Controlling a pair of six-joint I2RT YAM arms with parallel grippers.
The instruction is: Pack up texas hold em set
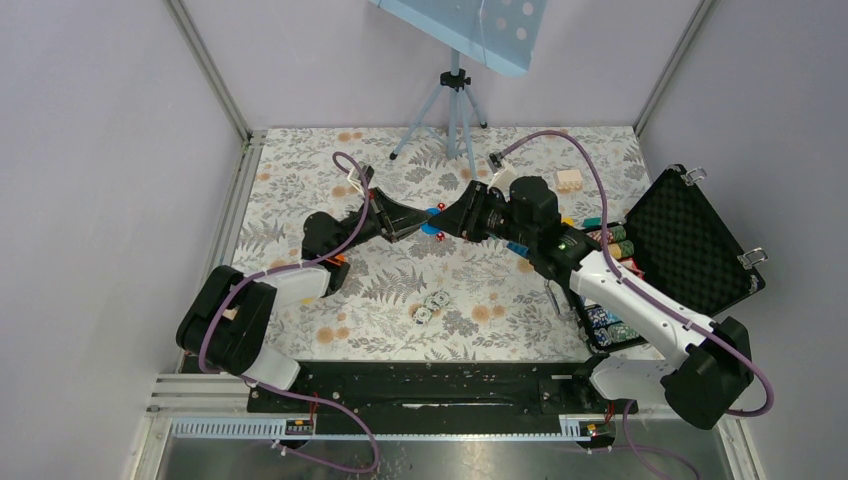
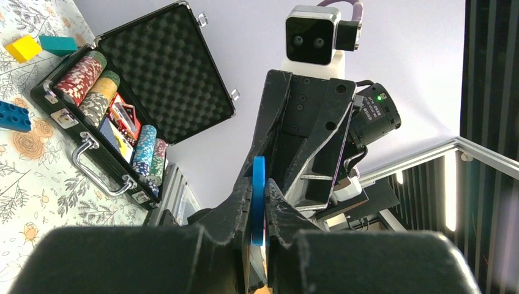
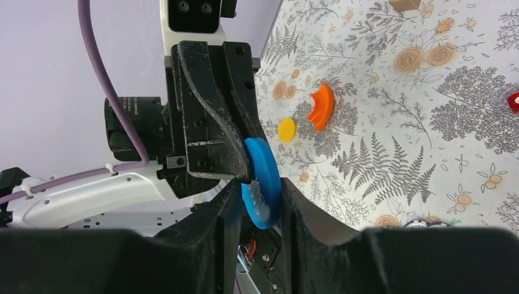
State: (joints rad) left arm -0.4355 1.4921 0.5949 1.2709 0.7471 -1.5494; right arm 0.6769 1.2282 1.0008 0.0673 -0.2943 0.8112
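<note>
Texas hold em set, case [image 1: 692,245]: black, textured, standing open at the right edge of the floral-print worktop [image 1: 300,170], lid tipped back with egg-crate foam showing, silver latches and handle on the front wall. In place inside are rows of poker chips [image 2: 79,76] in red, green, blue and grey-white, with flat printed packs between the rows, their lettering too small to read. Over mid-worktop is one blue disc [image 3: 260,160], clamped edge-on in the closed jaws of the left gripper [image 2: 257,205]. The right gripper [image 3: 262,195] meets it nose to nose, jaws narrow on either side of the same disc; whether they press it cannot be told. Loose on the worktop: yellow disc [image 3: 286,130] just beside the orange curved piece [image 3: 321,105]; red die [image 3: 513,101]. Near the case: yellow brick [image 2: 23,48], teal brick [image 2: 58,43], blue brick [image 2: 13,116].
</note>
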